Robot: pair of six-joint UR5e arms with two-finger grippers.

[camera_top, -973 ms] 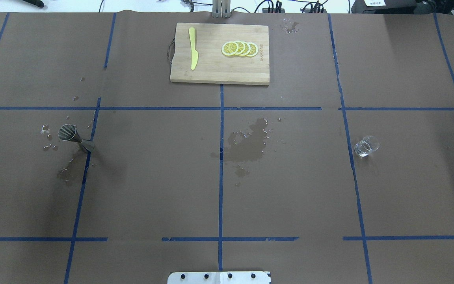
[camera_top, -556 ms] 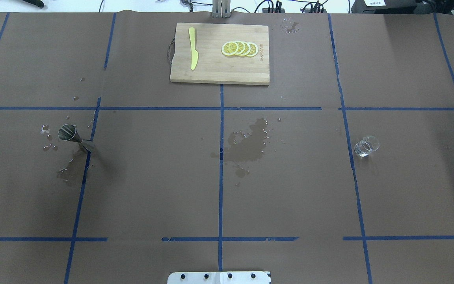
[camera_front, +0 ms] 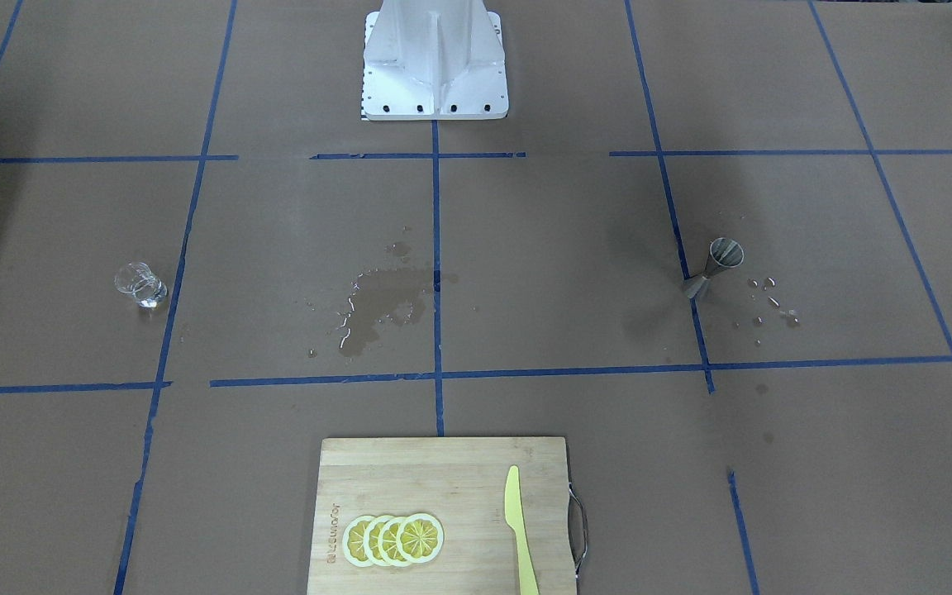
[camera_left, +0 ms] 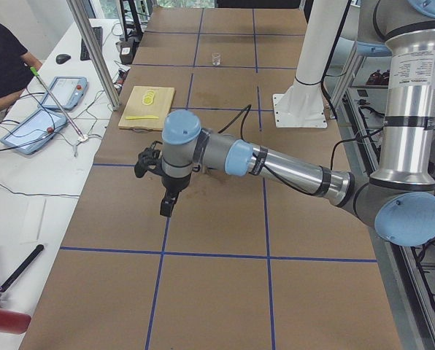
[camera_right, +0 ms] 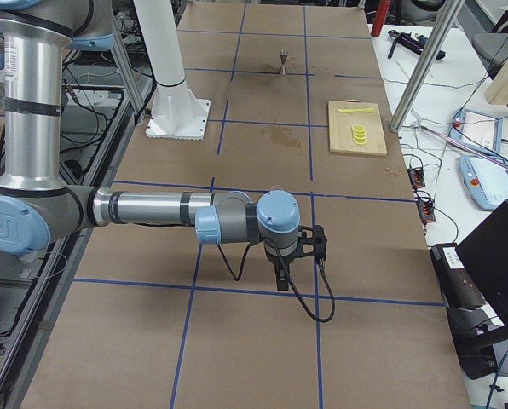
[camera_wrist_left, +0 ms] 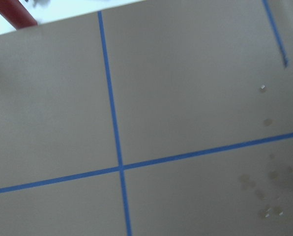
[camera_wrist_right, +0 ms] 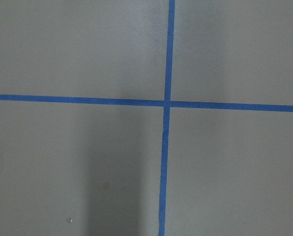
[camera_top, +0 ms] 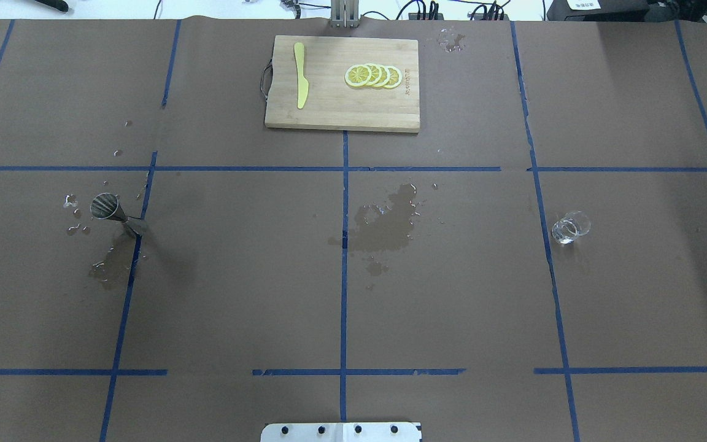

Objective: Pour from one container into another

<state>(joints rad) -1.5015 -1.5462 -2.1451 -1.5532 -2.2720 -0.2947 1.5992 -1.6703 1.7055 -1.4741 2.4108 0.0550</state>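
A metal jigger stands upright on the left part of the brown table, also seen in the front view and far off in the right side view. A small clear glass stands on the right part, small in the left side view. My left gripper shows only in the left side view, pointing down above the table. My right gripper shows only in the right side view, likewise pointing down. I cannot tell whether either is open or shut.
A wooden cutting board at the far middle carries lemon slices and a yellow knife. A wet patch darkens the table's centre, and drops lie around the jigger. The robot base stands at the near edge.
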